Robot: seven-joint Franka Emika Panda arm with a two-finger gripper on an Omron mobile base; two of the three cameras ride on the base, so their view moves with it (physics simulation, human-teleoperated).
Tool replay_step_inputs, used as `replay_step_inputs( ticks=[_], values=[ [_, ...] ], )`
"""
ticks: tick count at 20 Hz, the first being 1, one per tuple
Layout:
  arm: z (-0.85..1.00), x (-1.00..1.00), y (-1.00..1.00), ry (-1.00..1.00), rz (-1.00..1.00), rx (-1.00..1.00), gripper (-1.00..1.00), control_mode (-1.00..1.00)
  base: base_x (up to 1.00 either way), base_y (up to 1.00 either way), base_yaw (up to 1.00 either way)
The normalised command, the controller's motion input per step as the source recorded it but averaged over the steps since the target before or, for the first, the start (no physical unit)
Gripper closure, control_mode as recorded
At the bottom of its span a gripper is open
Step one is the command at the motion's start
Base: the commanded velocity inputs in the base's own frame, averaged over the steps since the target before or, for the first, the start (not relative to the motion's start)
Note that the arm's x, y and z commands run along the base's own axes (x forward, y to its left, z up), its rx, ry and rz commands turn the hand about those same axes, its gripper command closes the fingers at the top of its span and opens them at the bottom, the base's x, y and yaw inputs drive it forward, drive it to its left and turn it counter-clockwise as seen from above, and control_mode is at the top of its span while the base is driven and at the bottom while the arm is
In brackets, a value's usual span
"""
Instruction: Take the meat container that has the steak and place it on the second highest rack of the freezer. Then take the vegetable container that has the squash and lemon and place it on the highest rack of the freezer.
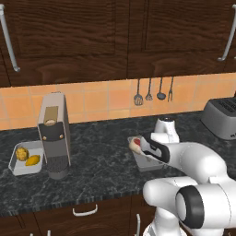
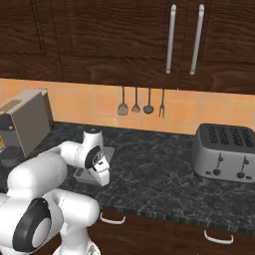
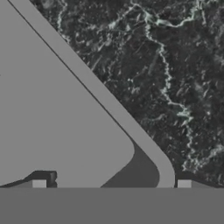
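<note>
One steak [image 1: 135,144] lies in a grey meat container [image 1: 148,162] on the dark marble desk [image 1: 101,161], mostly hidden by the white arm bent over it. The end effector [image 3: 111,184] hangs low over the container's rim, jaws spread wide, gripping nothing. Well to the left, past a coffee machine [image 1: 54,134], a vegetable container [image 1: 18,165] holds the squash [image 1: 21,153] and lemon [image 1: 32,160]. A toaster [image 2: 226,152] stands to the right.

Half-hidden meat container
The arm [image 1: 184,159] is covering most of the meat container [image 1: 146,162] and part of the steak [image 1: 134,144].
</note>
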Motion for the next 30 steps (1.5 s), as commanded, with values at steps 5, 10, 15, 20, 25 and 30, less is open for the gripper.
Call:
replay_step_inputs(
  ticks=[5, 10, 15, 20, 25, 30],
  values=[
    [-0.23, 0.03, 0.00, 0.00, -0.03, 0.00, -1.00, -1.00, 0.00, 0.00, 0.00],
    [-0.23, 0.00, 0.00, 0.00, 0.00, 0.00, -1.00, -1.00, 0.00, 0.00, 0.00],
    [0.00, -0.15, 0.00, -0.04, 0.00, 0.00, -1.00, -1.00, 0.00, 0.00, 0.00],
    [-0.08, -0.06, 0.00, -0.01, 0.00, 0.00, -1.00, -1.00, 0.00, 0.00, 0.00],
    [-0.26, -0.02, 0.00, -0.01, 0.00, 0.00, -1.00, -1.00, 0.00, 0.00, 0.00],
    [-0.08, 0.00, 0.00, -0.01, 0.00, 0.00, -1.00, -1.00, 0.00, 0.00, 0.00]
  ],
)
